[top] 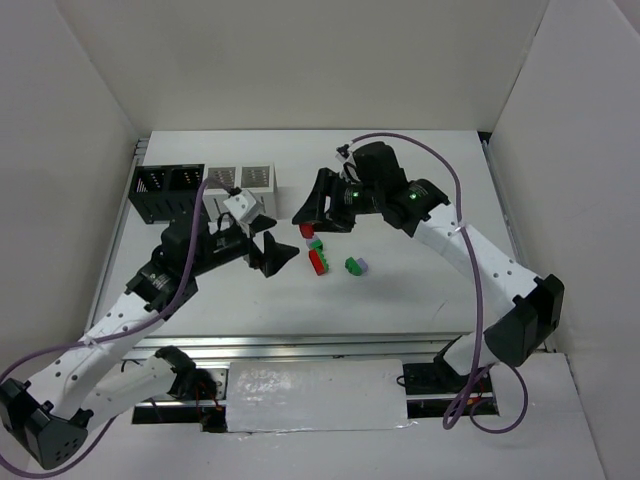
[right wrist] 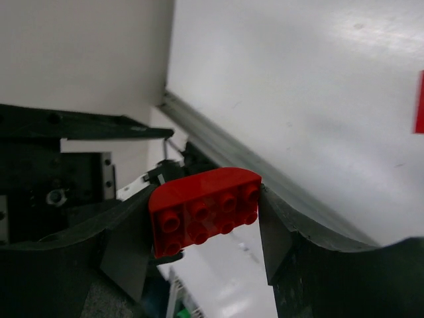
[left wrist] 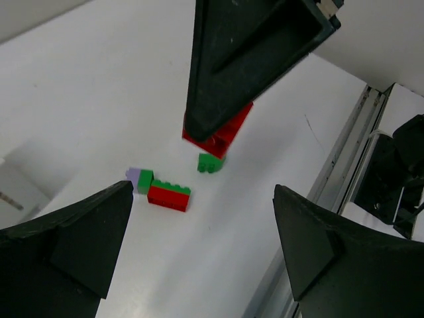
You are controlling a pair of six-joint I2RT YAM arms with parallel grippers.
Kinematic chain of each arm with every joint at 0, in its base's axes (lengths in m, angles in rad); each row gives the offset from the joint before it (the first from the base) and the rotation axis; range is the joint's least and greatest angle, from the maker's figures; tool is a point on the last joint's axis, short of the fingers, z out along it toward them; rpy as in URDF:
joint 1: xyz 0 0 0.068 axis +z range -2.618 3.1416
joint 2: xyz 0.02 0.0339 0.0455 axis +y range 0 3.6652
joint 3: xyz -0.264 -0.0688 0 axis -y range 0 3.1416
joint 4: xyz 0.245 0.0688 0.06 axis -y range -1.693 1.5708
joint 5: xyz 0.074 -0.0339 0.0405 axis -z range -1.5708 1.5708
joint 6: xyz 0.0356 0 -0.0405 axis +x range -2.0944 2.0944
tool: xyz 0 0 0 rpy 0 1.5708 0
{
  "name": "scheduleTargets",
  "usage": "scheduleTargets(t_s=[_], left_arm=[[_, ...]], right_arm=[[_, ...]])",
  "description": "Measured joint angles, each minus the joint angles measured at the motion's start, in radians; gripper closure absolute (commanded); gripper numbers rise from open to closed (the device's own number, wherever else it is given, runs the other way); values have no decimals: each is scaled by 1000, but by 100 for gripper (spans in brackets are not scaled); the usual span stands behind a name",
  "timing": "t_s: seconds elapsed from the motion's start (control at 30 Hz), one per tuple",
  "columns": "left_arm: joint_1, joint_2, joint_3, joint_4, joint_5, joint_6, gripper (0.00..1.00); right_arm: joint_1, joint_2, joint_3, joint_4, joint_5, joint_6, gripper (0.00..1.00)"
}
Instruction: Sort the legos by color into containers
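My right gripper (top: pixel 306 222) is shut on a red lego with a rounded top (right wrist: pixel 205 209), held between its fingers (right wrist: pixel 278 232) above the table; the lego also shows in the top view (top: pixel 307 231) and the left wrist view (left wrist: pixel 222 132). Below it on the table lie a small green lego (top: pixel 316 243), a red and green stacked brick (top: pixel 320 260), and a green lego (top: pixel 351 265) beside a lavender one (top: pixel 363 266). My left gripper (top: pixel 278 252) is open and empty, just left of these; the bricks (left wrist: pixel 169 195) lie ahead of its jaws. The black container (top: pixel 165 190) and the white containers (top: pixel 242 180) stand at the back left.
The left arm's white wrist block (top: pixel 240 208) hangs in front of the white containers. An aluminium rail (top: pixel 300 345) runs along the table's near edge. White walls enclose the table on three sides. A red sliver (right wrist: pixel 420 103) shows at the right edge of the right wrist view.
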Motion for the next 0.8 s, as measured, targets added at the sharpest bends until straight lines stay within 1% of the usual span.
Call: scheduleTargets(t_s=[0.13,0.3,0.37,0.4,0.43,0.5,0.53,0.57,0.6,0.63,0.67,0.7,0.73,0.77,0.8], left_arm=[[-26,38,55,39,-1,49,1],[-33,103,132,40,13,69,1],[-37,124,151,41,27,74,6],[-39,132,158,41,36,73,11],[-41,139,163,42,46,71,21],[-45,150,171,41,68,69,30],[-47,156,177,40,81,69,40],[-49,161,181,40,95,64,46],[-51,163,185,39,107,63,56],[-54,163,188,36,116,64,75],[-54,163,190,32,123,80,84],[-56,163,192,30,124,85,95],[-57,163,193,27,124,88,100],[-56,165,195,21,121,80,100],[-55,167,199,16,119,74,100]], right_arm=[[5,-27,-1,27,-114,82,100],[12,-72,-1,52,-174,134,100],[12,-79,-1,66,-188,145,100],[14,-80,-1,71,-194,151,100],[15,-80,-1,76,-199,155,100],[15,-80,-6,92,-201,167,100],[15,-80,-10,103,-204,174,100],[15,-80,-13,114,-204,181,100],[15,-80,-14,124,-205,185,100],[14,-80,-15,128,-204,190,100],[13,-80,-15,128,-200,203,100],[13,-80,-15,126,-198,216,93],[13,-80,-15,126,-198,221,87],[13,-80,-17,127,-200,222,78],[13,-80,-20,132,-201,222,43]])
